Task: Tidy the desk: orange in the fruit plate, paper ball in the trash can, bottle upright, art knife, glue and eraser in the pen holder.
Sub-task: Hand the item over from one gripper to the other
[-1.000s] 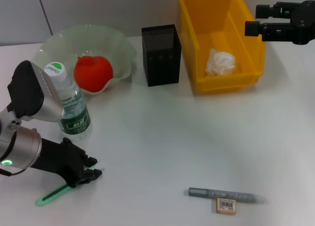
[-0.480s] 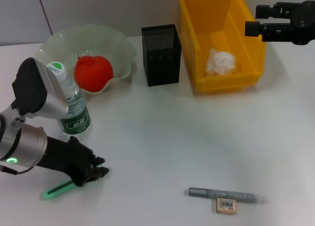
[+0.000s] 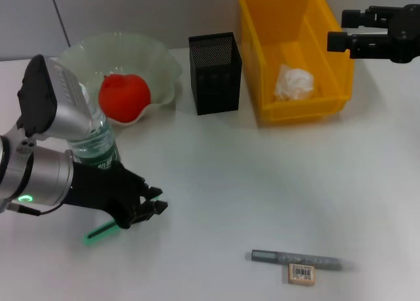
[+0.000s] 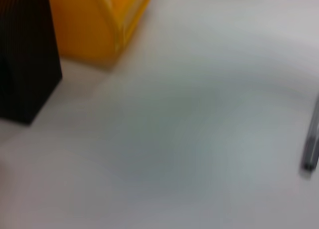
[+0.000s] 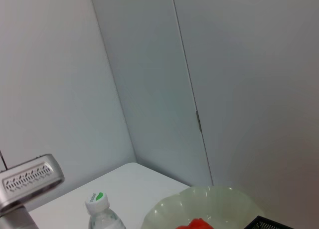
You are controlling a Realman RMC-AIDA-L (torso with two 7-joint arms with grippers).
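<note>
White desk, grey wall panels behind. We count 1 of each: orange in the fruit plate, paper ball in the yellow trash can, bottle upright w/ our left arm partly covering it, black mesh pen holder btwn plate & can, grey pen-shaped stick near front edge w/ eraser touching it, green art knife. Left gripper low at front left, clamped on the knife's end. Right gripper parked high beside the can; its fingers are apart. Mid-desk btwn knife & holder is open.
</note>
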